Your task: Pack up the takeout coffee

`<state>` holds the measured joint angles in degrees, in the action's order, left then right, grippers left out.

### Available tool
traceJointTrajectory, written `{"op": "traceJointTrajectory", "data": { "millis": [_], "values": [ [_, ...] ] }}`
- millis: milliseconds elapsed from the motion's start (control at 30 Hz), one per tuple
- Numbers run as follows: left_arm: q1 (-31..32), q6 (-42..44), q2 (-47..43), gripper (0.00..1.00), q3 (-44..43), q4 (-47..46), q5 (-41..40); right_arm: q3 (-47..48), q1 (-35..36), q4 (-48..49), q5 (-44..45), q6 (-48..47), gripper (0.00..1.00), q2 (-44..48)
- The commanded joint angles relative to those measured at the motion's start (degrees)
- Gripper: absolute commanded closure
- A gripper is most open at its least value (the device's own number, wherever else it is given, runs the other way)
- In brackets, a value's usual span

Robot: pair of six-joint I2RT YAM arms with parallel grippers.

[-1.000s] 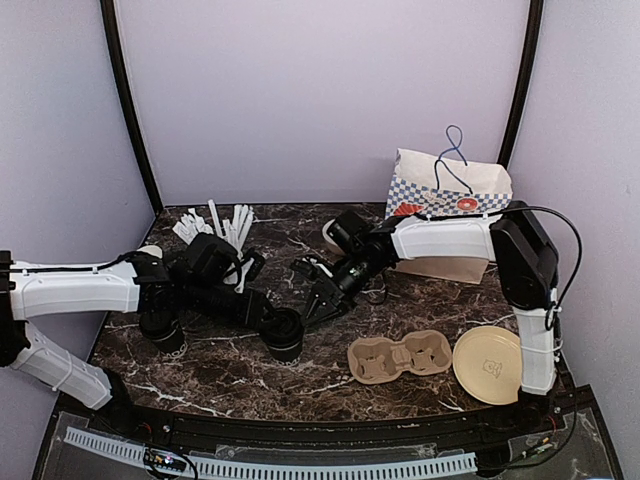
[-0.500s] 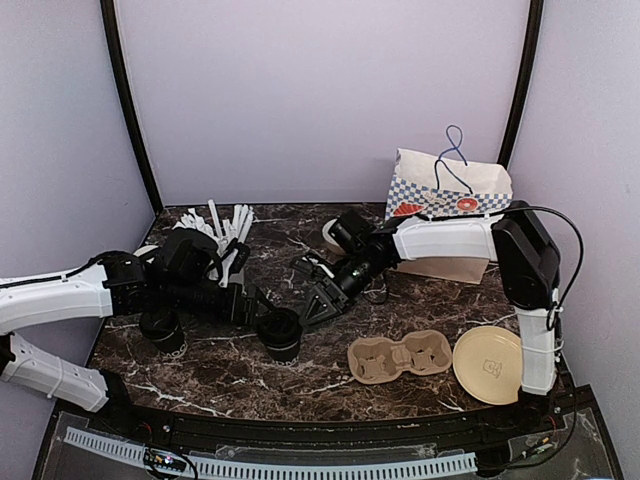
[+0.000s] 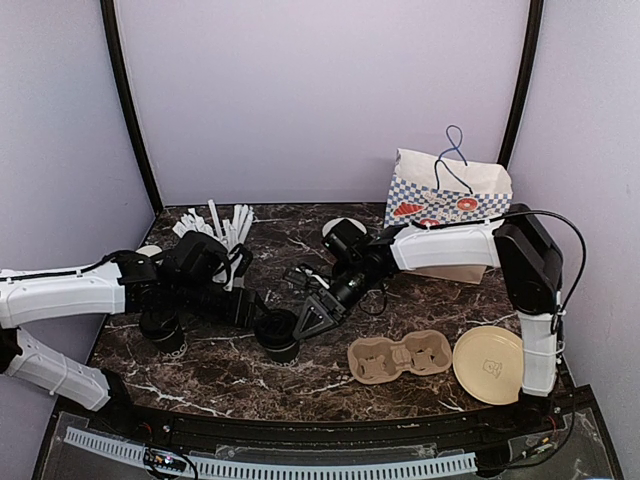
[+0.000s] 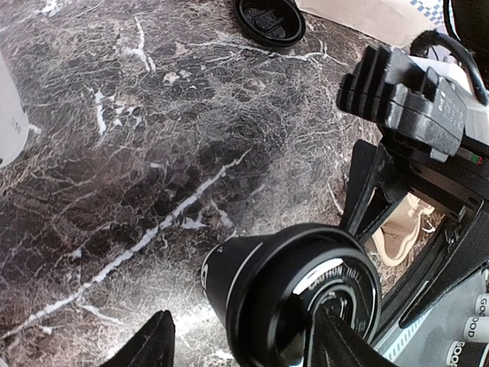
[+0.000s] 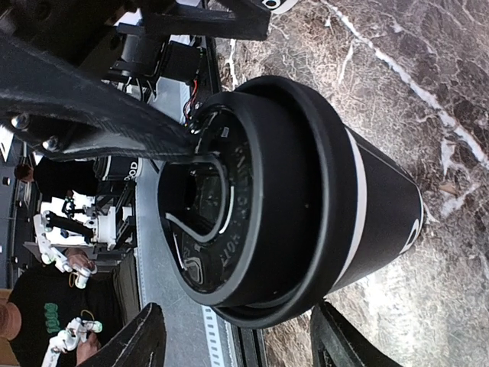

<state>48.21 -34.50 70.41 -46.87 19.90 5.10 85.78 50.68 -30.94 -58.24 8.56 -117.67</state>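
Left wrist: lidded cup (image 4: 284,284), open marble (image 4: 153,153) beyond.

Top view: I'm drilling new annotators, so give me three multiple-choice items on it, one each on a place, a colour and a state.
1. Where is the carrier? A. far left B. between the lidded cup and the tan disc C. against the back wall
2. What colour are the checks on the bag? A. blue B. green C. black
3. What is in the carrier's wells? A. cups B. one lid C. nothing
B: the cup stands on its left, the disc lies on its right. A: blue squares band the bag's front. C: only bare tan pulp shows there.
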Motion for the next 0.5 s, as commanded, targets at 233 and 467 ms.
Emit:
{"op": "traceJointTrajectory", "data": {
  "millis": [233,467],
  "values": [
    [-2.32,2.45,2.39,0.44,0.54,-5.05,2.79,0.27,0.48,4.44,-0.71,4.83,0.43,-2.1],
    [-2.33,0.23,-0.17,0.54,3.85,-5.06,5.05,2.03,0.35,3.87,0.05,5.86,0.4,-4.91]
  ]
}}
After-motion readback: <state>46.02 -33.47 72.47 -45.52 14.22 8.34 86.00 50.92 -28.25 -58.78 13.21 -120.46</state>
